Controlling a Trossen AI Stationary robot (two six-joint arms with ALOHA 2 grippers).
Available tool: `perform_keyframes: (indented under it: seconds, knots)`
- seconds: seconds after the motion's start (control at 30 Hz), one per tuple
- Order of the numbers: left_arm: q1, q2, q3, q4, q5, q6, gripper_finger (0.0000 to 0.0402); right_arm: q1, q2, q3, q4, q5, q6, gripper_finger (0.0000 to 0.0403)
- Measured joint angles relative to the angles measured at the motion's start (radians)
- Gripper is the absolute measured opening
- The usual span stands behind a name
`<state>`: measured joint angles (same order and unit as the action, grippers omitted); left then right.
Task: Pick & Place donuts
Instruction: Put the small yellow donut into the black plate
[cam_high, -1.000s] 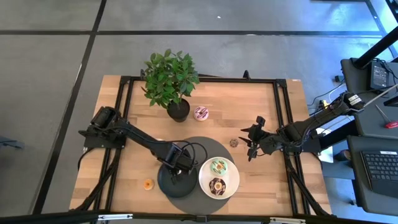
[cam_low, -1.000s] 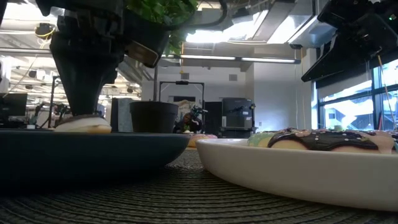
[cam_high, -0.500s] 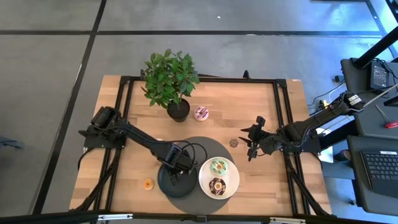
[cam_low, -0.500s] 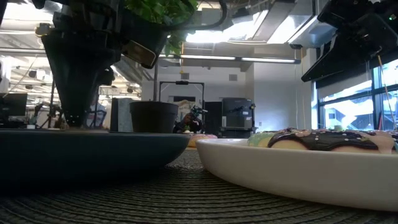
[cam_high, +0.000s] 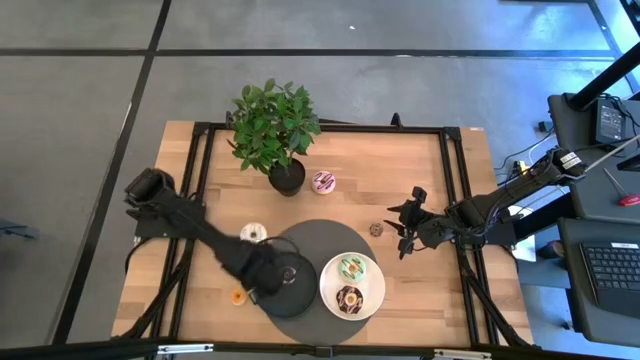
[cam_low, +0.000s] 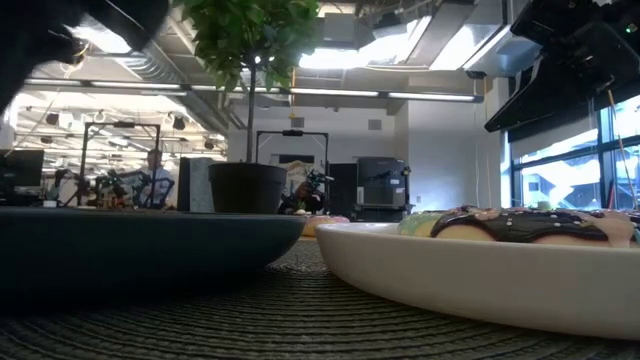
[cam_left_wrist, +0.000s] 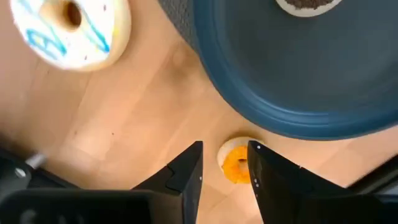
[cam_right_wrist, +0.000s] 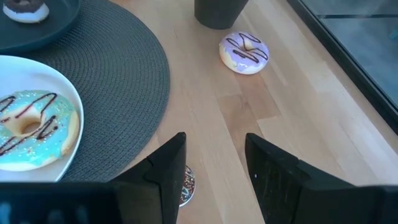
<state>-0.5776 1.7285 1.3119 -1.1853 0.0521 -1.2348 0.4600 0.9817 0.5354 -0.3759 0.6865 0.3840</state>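
My left gripper (cam_left_wrist: 225, 171) is open above the tiny orange donut (cam_left_wrist: 236, 164), which lies on the wood between the two fingers; it also shows in the high view (cam_high: 238, 296). I see no touch. A white donut with blue lines (cam_left_wrist: 69, 30) lies on the wood nearby. A chocolate-topped donut (cam_high: 288, 272) lies on the dark plate (cam_high: 295, 295). A green donut (cam_high: 352, 267) and a chocolate-sprinkled donut (cam_high: 349, 298) lie on the white plate (cam_high: 374, 290). My right gripper (cam_right_wrist: 214, 168) is open and empty beside a tiny brown sprinkled donut (cam_right_wrist: 185, 184). A pink-iced donut (cam_right_wrist: 244, 51) lies near the plant pot.
A potted plant (cam_high: 275, 130) stands at the far middle of the table. Both plates rest on a round dark woven mat (cam_high: 310, 240). Black frame rails (cam_high: 200, 200) run along the table's left and right sides. Bare wood lies at the far right and near left.
My left gripper has drawn back from above the dark plate toward the table's left and near edge, and now stands over the orange donut. A donut lies on the dark plate where the gripper stood. The white donut on the wood, earlier under the arm, now shows.
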Motion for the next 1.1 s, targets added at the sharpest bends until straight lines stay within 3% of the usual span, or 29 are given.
perform_keyframes:
  seconds: [0.23, 0.37, 0.7, 1.1]
  knots:
    - [-0.167, 0.000, 0.000, 0.007, -0.106, -0.303, 0.0155, 0.000, 0.000, 0.000, 0.000, 0.000, -0.003, 0.0166]
    - [-0.215, 0.001, 0.000, 0.007, -0.112, -0.422, 0.0170, 0.000, 0.000, 0.000, 0.003, 0.000, -0.002, 0.0166]
    - [-0.239, 0.003, 0.000, 0.009, -0.191, -0.448, 0.0197, 0.000, 0.000, 0.000, 0.016, -0.009, 0.024, 0.0166]
    - [-0.232, 0.005, -0.113, 0.065, -0.039, -0.611, 0.0196, 0.000, 0.000, 0.000, 0.022, -0.010, 0.057, 0.0166]
